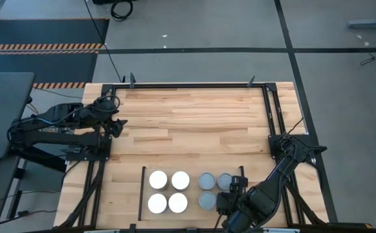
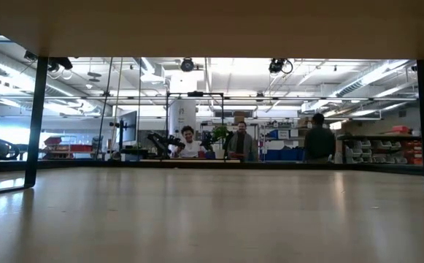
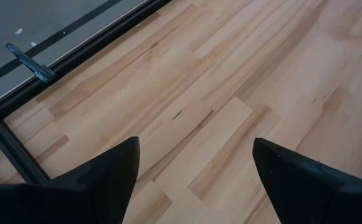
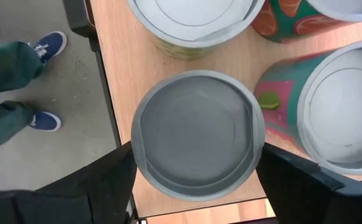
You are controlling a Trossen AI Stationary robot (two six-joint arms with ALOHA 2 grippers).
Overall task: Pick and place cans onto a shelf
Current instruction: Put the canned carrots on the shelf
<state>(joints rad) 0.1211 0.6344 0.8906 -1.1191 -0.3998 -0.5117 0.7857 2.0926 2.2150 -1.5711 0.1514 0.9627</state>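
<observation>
Eight cans stand upright on the pale shelf panel (image 1: 147,193) at the table's near edge. Several white-topped cans (image 1: 168,191) are on the left. Three grey-topped cans (image 1: 207,181) show to their right. My right gripper (image 1: 230,198) hangs open over the fourth grey-topped can (image 4: 196,134), which it hides in the high view. Its fingers (image 4: 106,183) are well above the can's rim; no touch shows. My left gripper (image 1: 118,124) is open and empty over bare planks at the table's left edge (image 3: 195,155).
A black rail (image 1: 141,191) edges the shelf's left side. Neighbouring cans (image 4: 342,106) stand close beside the can under my right gripper. A person's legs and blue shoes (image 4: 19,62) are on the floor just past the near edge. The plank tabletop (image 1: 194,123) lies beyond.
</observation>
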